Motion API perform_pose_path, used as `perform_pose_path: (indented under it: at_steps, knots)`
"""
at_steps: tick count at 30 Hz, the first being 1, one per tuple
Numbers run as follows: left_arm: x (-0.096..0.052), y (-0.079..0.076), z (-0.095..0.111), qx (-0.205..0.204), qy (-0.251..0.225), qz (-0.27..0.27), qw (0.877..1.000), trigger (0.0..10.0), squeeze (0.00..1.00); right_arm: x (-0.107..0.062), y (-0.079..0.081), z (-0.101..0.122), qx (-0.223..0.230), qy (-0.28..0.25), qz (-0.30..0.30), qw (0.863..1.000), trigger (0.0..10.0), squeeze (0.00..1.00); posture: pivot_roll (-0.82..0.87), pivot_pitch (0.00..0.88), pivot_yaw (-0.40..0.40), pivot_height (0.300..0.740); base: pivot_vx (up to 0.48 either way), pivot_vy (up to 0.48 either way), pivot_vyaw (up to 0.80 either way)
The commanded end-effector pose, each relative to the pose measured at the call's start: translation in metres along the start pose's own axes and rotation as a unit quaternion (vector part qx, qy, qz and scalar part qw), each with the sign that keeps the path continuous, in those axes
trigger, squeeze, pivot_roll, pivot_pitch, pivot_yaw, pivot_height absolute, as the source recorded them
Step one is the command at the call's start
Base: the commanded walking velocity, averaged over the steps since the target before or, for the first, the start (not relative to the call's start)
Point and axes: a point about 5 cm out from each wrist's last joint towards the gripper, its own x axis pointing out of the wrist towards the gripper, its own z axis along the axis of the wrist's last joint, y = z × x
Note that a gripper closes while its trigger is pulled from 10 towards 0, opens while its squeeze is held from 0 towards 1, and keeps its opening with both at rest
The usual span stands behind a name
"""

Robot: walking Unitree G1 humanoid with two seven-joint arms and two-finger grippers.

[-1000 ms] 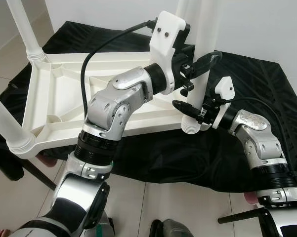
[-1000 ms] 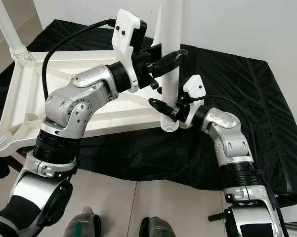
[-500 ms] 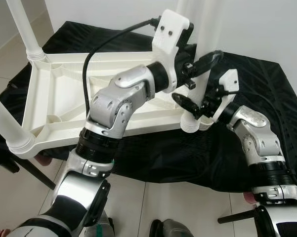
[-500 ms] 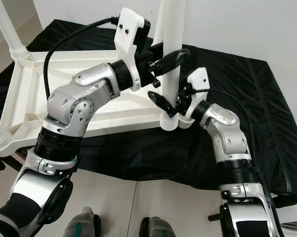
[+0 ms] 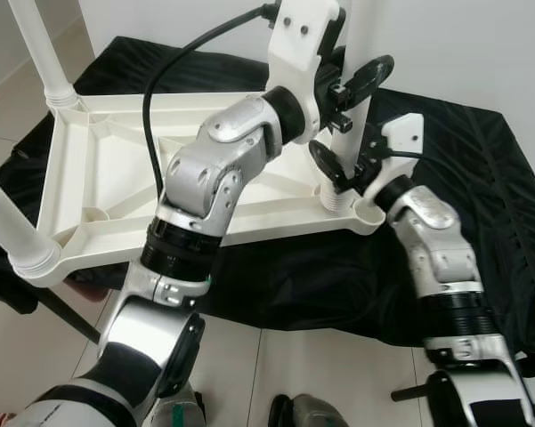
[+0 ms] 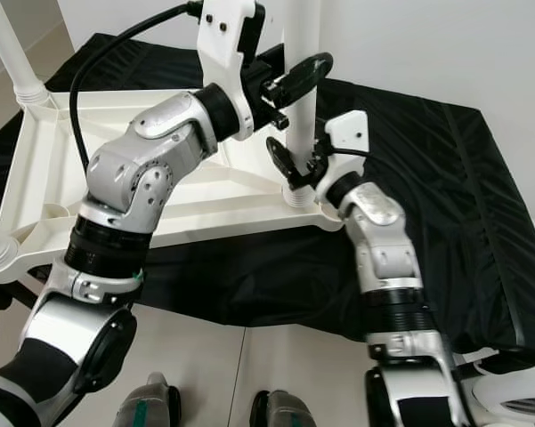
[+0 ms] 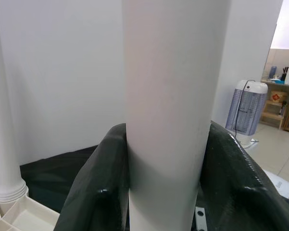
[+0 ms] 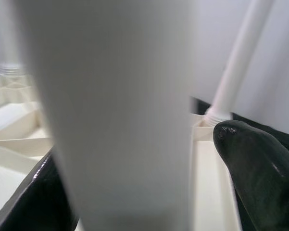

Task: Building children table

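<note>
A white tabletop frame (image 5: 98, 178) lies upside down on a black cloth (image 5: 481, 178) spread over a table. At its left corners two white legs already stand in their sockets: the far-left leg (image 5: 40, 49) and the near-left leg (image 5: 9, 227).

To the right, the left gripper (image 5: 352, 84) reaches across the frame and its jaws pinch the upright white leg (image 7: 173, 106), one black finger (image 7: 94, 192) pressed against each side of the tube. Just below it, the right gripper (image 6: 289, 169) sits low on the same leg; its jaws straddle the tube with a finger (image 8: 259, 159) on either side, though the blurred wrist view leaves it unclear how firmly they press.

The foot of this leg is now held near the near-right corner socket (image 5: 343, 200) of the frame. A second ago its ribbed end hung in front of the frame's edge over the cloth, clear of the socket; both arms have since carried it back and up toward the corner, the left gripper riding higher on the tube and the right forearm swung in toward the frame.
</note>
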Motion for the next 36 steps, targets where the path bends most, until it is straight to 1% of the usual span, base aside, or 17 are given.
perform_pose_path:
  at_steps: [1,2,3,4,6,11,12,13,14,16,17,20,22,24,30,33,36]
  knots:
    - [0.004,0.000,0.008,0.010,-0.012,0.009,1.000,10.0,0.00,-0.001,-0.004,0.003,-0.005,-0.006,-0.032,0.999,10.0,0.00,0.05,0.033,-0.085,0.740,0.000,0.000,0.00]
    - [0.004,0.000,0.008,0.010,-0.012,0.009,1.000,10.0,0.00,-0.001,-0.004,0.003,-0.005,-0.006,-0.032,0.999,10.0,0.00,0.05,0.033,-0.085,0.740,0.000,0.000,0.00]
    - [0.005,0.001,0.008,0.012,-0.013,0.011,1.000,10.0,0.00,0.001,-0.006,0.004,-0.002,-0.006,-0.055,0.998,10.0,0.00,0.05,0.033,-0.084,0.740,0.000,0.000,0.00]
    - [0.005,0.001,0.008,0.012,-0.013,0.011,1.000,10.0,0.00,0.001,-0.006,0.004,-0.002,-0.006,-0.055,0.998,10.0,0.00,0.05,0.033,-0.084,0.740,0.000,0.000,0.00]
    - [0.006,0.002,0.009,0.013,-0.015,0.013,1.000,10.0,0.00,0.004,-0.008,0.006,0.009,-0.006,-0.105,0.994,10.0,0.00,0.05,0.031,-0.083,0.740,0.000,0.000,0.00]
    - [0.007,0.002,0.008,0.014,-0.016,0.015,1.000,10.0,0.00,0.005,-0.008,0.007,0.009,-0.005,-0.141,0.990,10.0,0.00,0.05,0.029,-0.083,0.740,0.000,0.000,0.00]
    - [0.007,0.002,0.008,0.014,-0.016,0.016,1.000,10.0,0.00,0.006,-0.005,0.008,0.008,-0.005,-0.157,0.988,10.0,0.00,0.05,0.027,-0.082,0.740,0.000,0.000,0.00]
    - [0.008,0.001,0.008,0.016,-0.016,0.017,1.000,10.0,0.00,0.007,0.001,0.009,0.004,-0.007,-0.169,0.986,10.0,0.00,0.05,0.027,-0.082,0.740,0.000,0.000,0.00]
    - [0.008,0.001,0.008,0.016,-0.016,0.017,1.000,10.0,0.00,0.007,0.001,0.009,0.004,-0.007,-0.169,0.986,10.0,0.00,0.05,0.027,-0.082,0.740,0.000,0.000,0.00]
    - [0.008,0.001,0.007,0.017,-0.017,0.018,1.000,10.0,0.00,0.010,0.012,0.011,0.001,-0.006,-0.181,0.984,10.0,0.00,0.05,0.024,-0.082,0.740,0.000,0.000,0.00]
    - [0.008,0.001,0.007,0.017,-0.017,0.018,1.000,10.0,0.00,0.010,0.012,0.011,0.001,-0.006,-0.181,0.984,10.0,0.00,0.05,0.024,-0.082,0.740,0.000,0.000,0.00]
    - [0.010,-0.001,0.007,0.016,-0.017,0.017,1.000,10.0,0.00,0.014,0.020,0.011,-0.004,-0.002,-0.181,0.983,10.0,0.00,0.05,0.021,-0.081,0.740,0.000,0.000,0.00]
    - [0.010,-0.001,0.007,0.016,-0.017,0.017,1.000,10.0,0.00,0.014,0.020,0.011,-0.004,-0.002,-0.181,0.983,10.0,0.00,0.05,0.021,-0.081,0.740,0.000,0.000,0.00]
    - [0.011,-0.004,0.005,0.016,-0.017,0.013,1.000,10.0,0.00,0.018,0.028,0.014,-0.023,-0.001,-0.172,0.985,10.0,0.00,0.05,0.018,-0.081,0.740,0.000,0.000,0.00]
    - [0.013,-0.006,0.004,0.018,-0.018,0.011,1.000,10.0,0.00,0.019,0.032,0.014,-0.040,0.009,-0.181,0.983,10.0,0.00,0.06,0.015,-0.084,0.740,0.000,0.000,0.00]
    - [0.012,-0.007,0.003,0.018,-0.018,0.012,1.000,10.0,0.00,0.018,0.035,0.014,-0.047,0.017,-0.189,0.981,9.6,0.00,0.06,0.013,-0.084,0.740,0.000,0.000,0.00]
    - [0.013,-0.007,0.003,0.018,-0.018,0.012,1.000,10.0,0.00,0.017,0.035,0.014,-0.049,0.023,-0.197,0.979,10.0,0.00,0.05,0.013,-0.085,0.740,0.000,0.000,0.00]
